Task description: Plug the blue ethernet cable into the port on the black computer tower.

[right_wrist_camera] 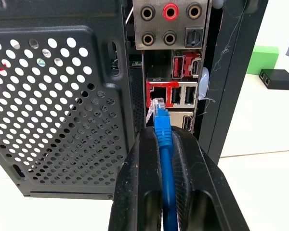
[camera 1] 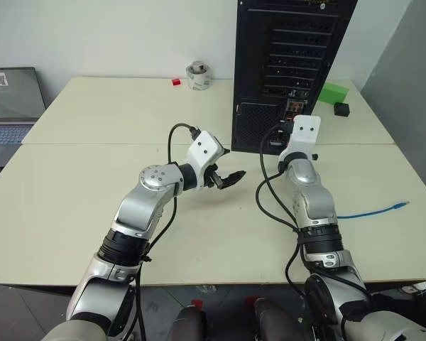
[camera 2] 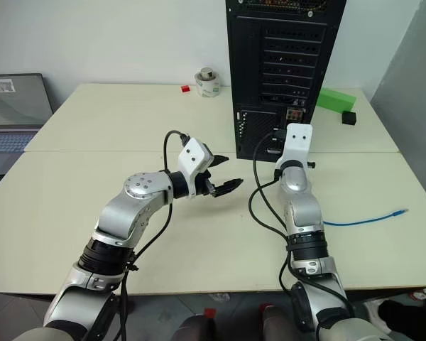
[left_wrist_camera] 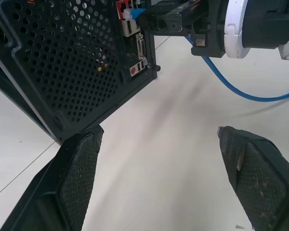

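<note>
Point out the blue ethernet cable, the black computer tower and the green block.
blue ethernet cable (right_wrist_camera: pixel 162 132): right wrist view, its boot behind the plug.
black computer tower (camera 1: pixel 291 42): left eye view, its slot covers.
green block (camera 2: pixel 336 99): right eye view, its top.

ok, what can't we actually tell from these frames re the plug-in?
- Plug seating: right wrist view shows the blue ethernet cable plug at the port, but not whether it is in.
- Right gripper in head views: hidden behind its own white wrist mount.
- Black computer tower: top cut off by the frame edge.
- Cable's middle run: hidden behind the right arm.
</note>
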`<act>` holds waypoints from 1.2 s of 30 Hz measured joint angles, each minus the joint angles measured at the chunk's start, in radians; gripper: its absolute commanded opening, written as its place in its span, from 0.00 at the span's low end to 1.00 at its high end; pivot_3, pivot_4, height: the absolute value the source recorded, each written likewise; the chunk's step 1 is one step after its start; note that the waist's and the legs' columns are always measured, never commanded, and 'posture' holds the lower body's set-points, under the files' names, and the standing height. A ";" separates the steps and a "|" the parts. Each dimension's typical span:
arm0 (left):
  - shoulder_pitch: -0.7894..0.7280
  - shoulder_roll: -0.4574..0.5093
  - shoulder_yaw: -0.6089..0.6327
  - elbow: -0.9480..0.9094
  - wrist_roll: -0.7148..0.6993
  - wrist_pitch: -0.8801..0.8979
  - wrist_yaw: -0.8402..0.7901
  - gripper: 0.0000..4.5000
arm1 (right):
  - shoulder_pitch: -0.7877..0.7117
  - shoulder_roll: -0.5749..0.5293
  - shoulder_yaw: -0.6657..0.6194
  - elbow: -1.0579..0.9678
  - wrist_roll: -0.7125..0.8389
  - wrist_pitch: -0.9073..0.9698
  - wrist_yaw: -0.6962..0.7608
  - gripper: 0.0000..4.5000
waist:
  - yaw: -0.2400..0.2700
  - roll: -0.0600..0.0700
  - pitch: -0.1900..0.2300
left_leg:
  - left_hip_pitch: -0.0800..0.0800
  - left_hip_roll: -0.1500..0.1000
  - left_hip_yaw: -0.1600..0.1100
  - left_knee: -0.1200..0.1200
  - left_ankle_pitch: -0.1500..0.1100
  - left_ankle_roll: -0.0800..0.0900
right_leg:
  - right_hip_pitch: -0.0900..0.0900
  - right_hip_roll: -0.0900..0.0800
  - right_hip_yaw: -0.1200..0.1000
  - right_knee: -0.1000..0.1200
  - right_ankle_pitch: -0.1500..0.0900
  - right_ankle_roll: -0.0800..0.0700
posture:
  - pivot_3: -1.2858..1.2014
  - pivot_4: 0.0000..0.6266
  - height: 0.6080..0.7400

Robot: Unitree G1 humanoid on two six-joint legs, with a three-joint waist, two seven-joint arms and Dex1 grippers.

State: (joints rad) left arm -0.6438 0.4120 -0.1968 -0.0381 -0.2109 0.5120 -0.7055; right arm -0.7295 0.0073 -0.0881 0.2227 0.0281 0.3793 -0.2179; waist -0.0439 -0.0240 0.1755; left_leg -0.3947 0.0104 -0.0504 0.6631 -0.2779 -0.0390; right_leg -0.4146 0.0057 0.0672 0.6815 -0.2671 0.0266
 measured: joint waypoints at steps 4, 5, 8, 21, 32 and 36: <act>0.000 0.000 0.000 0.000 0.006 -0.003 -0.001 0.90 | -0.004 0.001 -0.006 0.003 0.000 -0.005 -0.002 0.01 | -0.003 0.000 0.000 | 0.000 0.000 0.000 0.000 0.000 0.000 | 0.000 0.000 0.000 0.000 0.000 0.000 | 0.52 0.24 1.00; 0.000 0.000 0.000 0.000 0.007 -0.003 -0.002 0.90 | -0.006 0.001 -0.007 0.003 0.000 -0.010 -0.003 0.01 | -0.003 0.000 0.000 | 0.000 0.000 0.000 0.000 0.000 0.000 | 0.000 0.000 0.000 0.000 0.000 0.000 | 0.52 0.24 1.00; 0.000 0.000 0.000 0.000 0.010 -0.003 -0.003 0.90 | -0.011 0.001 -0.008 0.003 -0.001 -0.016 -0.004 0.01 | -0.004 0.000 0.000 | 0.000 0.000 0.000 0.000 0.000 0.000 | 0.000 0.000 0.000 0.000 0.000 0.000 | 0.52 0.24 1.00; 0.000 -0.004 0.000 0.000 0.014 -0.014 -0.004 0.90 | -0.023 0.000 -0.005 0.032 -0.007 -0.023 0.001 0.01 | -0.010 0.000 0.000 | 0.000 0.000 0.000 0.001 0.000 0.000 | 0.000 0.000 0.000 0.001 0.000 0.000 | 0.52 0.24 1.00; 0.000 -0.011 0.000 0.001 0.017 -0.016 -0.003 0.90 | -0.058 -0.008 -0.008 0.101 -0.013 -0.057 -0.003 0.01 | -0.011 0.000 0.000 | 0.000 0.000 0.000 0.000 0.000 0.000 | 0.000 0.000 0.000 0.001 0.000 0.000 | 0.52 0.24 1.00; 0.000 -0.012 0.000 0.001 0.020 -0.016 -0.002 0.90 | -0.066 -0.002 -0.009 0.105 -0.013 -0.052 -0.018 0.01 | -0.012 0.000 0.000 | 0.000 0.000 0.000 0.000 0.000 0.000 | 0.000 0.000 0.000 0.001 0.000 0.000 | 0.52 0.24 1.00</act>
State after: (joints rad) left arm -0.6437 0.3999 -0.1966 -0.0370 -0.1912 0.4956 -0.7078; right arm -0.7960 0.0050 -0.0974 0.3280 0.0149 0.3270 -0.2361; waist -0.0554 -0.0240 0.1755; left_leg -0.3949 0.0104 -0.0503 0.6635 -0.2779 -0.0390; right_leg -0.4150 0.0054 0.0675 0.6822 -0.2670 0.0265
